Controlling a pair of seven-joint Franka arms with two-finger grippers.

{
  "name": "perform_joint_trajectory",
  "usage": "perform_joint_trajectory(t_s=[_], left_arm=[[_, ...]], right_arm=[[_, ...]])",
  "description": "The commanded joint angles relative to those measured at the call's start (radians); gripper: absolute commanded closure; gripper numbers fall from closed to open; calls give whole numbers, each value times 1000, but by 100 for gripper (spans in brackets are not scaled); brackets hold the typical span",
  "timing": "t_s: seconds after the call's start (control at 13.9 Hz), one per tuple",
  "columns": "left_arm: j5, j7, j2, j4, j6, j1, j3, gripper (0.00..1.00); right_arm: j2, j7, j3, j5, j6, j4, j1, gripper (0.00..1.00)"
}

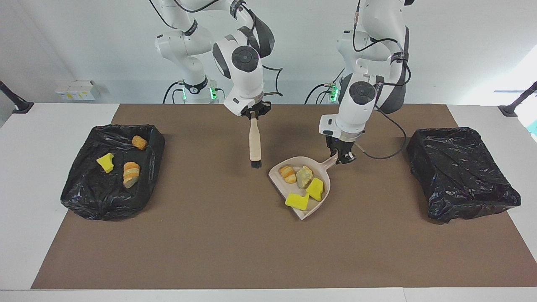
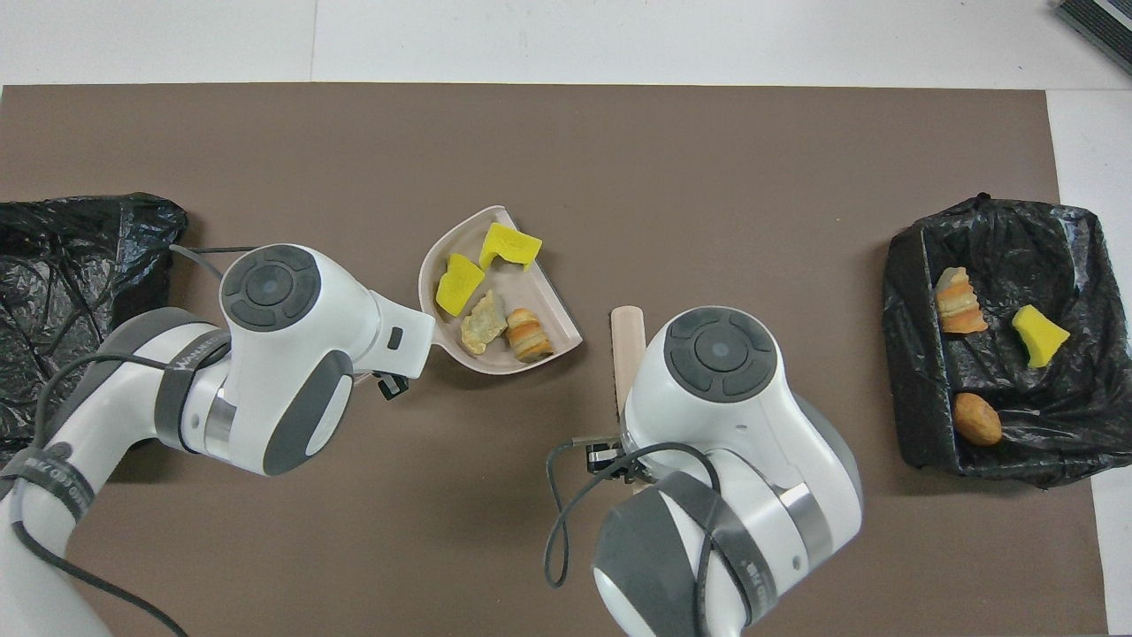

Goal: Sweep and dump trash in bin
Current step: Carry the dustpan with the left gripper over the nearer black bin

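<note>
Left gripper (image 1: 345, 158) is clamped on the dustpan (image 1: 321, 200) handle, keeping the pan roughly level so its four bits of trash (image 1: 305, 177) stay put. Three more already sit in the bin (image 1: 75, 191) at the right arm's end. Right gripper (image 1: 254, 114) grips the brush (image 1: 254, 144), hanging clear above the mat (image 1: 209, 235), probably so the pan can travel.
</note>
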Motion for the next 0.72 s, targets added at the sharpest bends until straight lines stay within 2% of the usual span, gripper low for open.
perform_joint_trajectory(t_s=[0.0, 0.29, 0.43, 0.65], left_arm=[[-44, -11, -77, -2, -26, 86, -4, 100], [-52, -19, -89, 106, -201, 255, -4, 100], [-64, -10, -88, 168, -290, 355, -4, 100], [-69, 20, -81, 222, -345, 480, -2, 100]], right_arm=[[-79, 69, 6, -15, 42, -83, 40, 100], [-73, 83, 9, 4, 60, -92, 100, 100], [-78, 166, 9, 28, 65, -97, 145, 100], [-57, 203, 9, 42, 121, -104, 209, 100]])
